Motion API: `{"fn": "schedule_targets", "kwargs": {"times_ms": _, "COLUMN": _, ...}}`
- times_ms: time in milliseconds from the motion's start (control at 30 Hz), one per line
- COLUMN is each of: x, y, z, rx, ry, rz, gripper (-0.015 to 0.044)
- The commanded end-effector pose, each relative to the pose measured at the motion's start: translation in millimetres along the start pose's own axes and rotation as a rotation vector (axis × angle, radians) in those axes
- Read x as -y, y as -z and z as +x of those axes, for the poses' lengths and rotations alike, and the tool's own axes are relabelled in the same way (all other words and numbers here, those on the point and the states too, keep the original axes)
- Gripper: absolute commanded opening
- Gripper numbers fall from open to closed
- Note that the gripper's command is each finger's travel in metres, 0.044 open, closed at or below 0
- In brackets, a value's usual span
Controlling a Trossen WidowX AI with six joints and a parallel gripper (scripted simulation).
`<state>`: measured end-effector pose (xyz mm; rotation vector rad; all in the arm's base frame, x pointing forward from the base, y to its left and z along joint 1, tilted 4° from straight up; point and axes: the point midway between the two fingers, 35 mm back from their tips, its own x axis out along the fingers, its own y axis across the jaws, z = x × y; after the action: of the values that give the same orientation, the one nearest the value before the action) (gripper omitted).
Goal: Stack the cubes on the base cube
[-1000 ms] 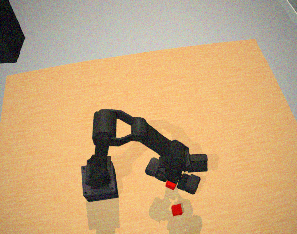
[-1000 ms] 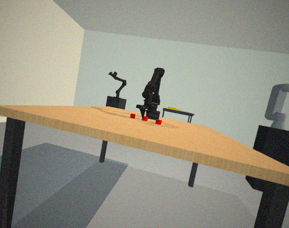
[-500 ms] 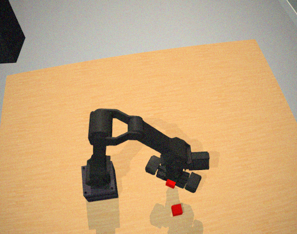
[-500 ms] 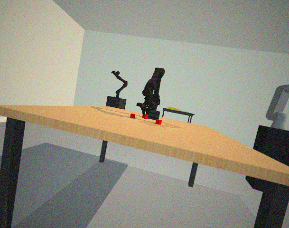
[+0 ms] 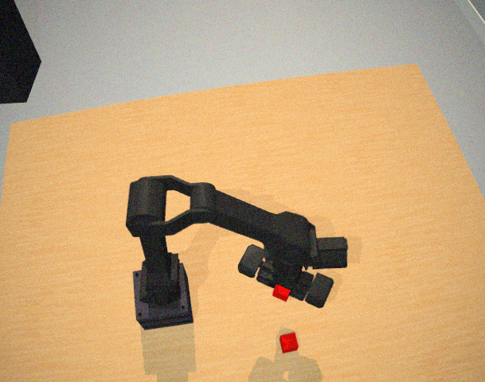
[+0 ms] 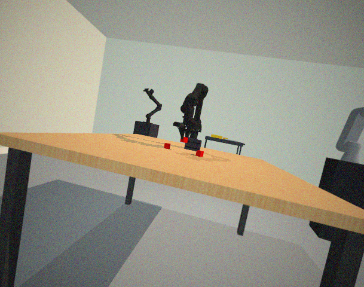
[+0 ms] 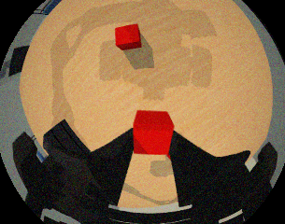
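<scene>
My gripper (image 5: 282, 290) (image 6: 184, 140) (image 7: 152, 133) is shut on a red cube (image 5: 281, 292) (image 6: 184, 140) (image 7: 152, 131) and holds it above the table. A second red cube (image 5: 288, 342) (image 6: 199, 153) (image 7: 128, 36) sits on the table; it shows at the top of the wrist view. A third red cube (image 6: 167, 145) sits on the table in the exterior view; in the top view the arm hides it. Only table and shadow show below the held cube in the wrist view. The cubes look alike, so which is the base cube cannot be told.
The wooden table (image 5: 111, 143) (image 6: 268, 185) (image 7: 240, 98) carries the arm's base (image 5: 162, 296) (image 6: 193, 144). Another black arm (image 6: 158, 106) on a block, a small side table (image 6: 234, 142) with yellow things and a grey arm (image 6: 350, 136) stand beyond the table.
</scene>
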<state>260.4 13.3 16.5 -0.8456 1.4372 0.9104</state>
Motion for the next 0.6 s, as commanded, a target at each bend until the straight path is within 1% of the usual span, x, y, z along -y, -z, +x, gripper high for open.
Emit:
{"fn": "schedule_targets", "kwargs": {"times_ms": 0, "x": 1.6, "y": -1.4, "z": -15.7, "rx": 0.012, "ry": 0.013, "rz": 0.003, "gripper": 0.0105}}
{"fn": "schedule_targets", "kwargs": {"times_ms": 300, "x": -2.4, "y": 1.1, "z": -43.9, "rx": 0.012, "ry": 0.013, "rz": 0.003, "gripper": 0.0105}}
{"fn": "schedule_targets", "kwargs": {"times_ms": 567, "x": -2.6, "y": -5.1, "z": -44.2, "rx": 0.012, "ry": 0.013, "rz": 0.025, "gripper": 0.0105}}
